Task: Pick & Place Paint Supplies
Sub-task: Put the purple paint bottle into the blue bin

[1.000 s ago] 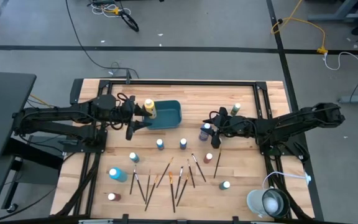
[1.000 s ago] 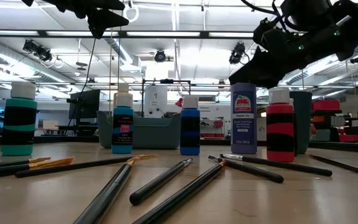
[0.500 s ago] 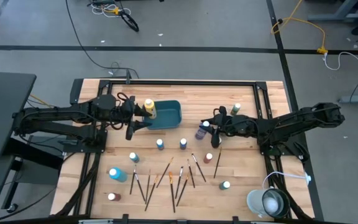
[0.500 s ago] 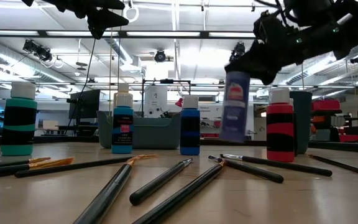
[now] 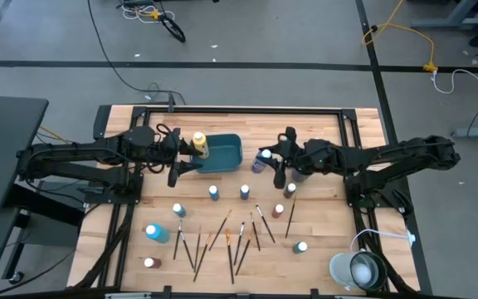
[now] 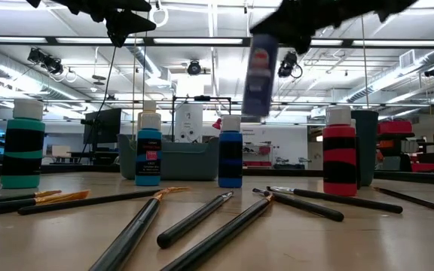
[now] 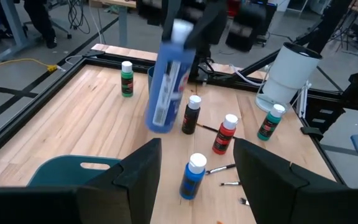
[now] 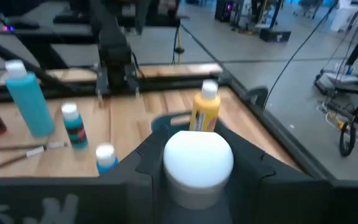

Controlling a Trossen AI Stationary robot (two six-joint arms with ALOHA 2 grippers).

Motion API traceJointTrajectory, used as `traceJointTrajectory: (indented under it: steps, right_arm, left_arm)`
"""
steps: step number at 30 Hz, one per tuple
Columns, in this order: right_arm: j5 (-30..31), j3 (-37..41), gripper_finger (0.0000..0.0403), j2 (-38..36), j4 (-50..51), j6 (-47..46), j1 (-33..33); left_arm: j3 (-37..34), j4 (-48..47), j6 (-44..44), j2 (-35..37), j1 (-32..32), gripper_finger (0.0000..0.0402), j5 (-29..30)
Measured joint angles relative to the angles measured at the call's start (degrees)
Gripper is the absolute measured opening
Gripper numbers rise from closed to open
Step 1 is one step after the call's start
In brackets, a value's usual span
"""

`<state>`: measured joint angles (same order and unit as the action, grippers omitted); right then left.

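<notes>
Plenty of bare wood along the back of the table [image 5: 305,120], easy to pass there. The front half is cluttered: paintbrushes [image 5: 226,241] fanned across the middle, small bottles [image 5: 213,193] dotted among them. The teal tray [image 5: 222,154] is hemmed in, with a yellow bottle [image 5: 199,144] at its left edge (left gripper [image 5: 177,162] right beside it) and the right gripper [image 5: 274,164] holding a purple bottle [image 5: 260,161] just off its right side.

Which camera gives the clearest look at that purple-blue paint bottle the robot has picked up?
The left wrist view: the purple-blue bottle hangs there full length, label showing, in the right gripper. The low view shows it blurred in the air, the high view only a small shape beside the teal tray, the right wrist view just its white cap.
</notes>
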<state>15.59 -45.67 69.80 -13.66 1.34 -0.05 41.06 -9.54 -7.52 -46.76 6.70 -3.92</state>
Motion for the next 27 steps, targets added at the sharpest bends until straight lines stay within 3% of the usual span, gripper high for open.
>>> traceJointTrajectory:
  steps: [6, 21, 27]
  right_arm:
    - [-0.03, -5.51, 0.0113, 4.50, 0.90, 3.76, 0.00]
    - [-0.29, -18.38, 0.0113, 25.21, -3.64, 5.19, -4.69]
    - [-6.13, -23.30, 0.0113, 32.68, -5.96, 3.76, -7.11]
  left_arm:
    - [0.08, 0.00, 0.01, 0.58, 0.00, 0.0209, 0.12]
    - [0.07, 0.46, 0.01, 1.09, 0.02, 0.0209, 0.27]
    - [0.07, 0.46, 0.01, 1.09, 0.02, 0.0209, 0.26]
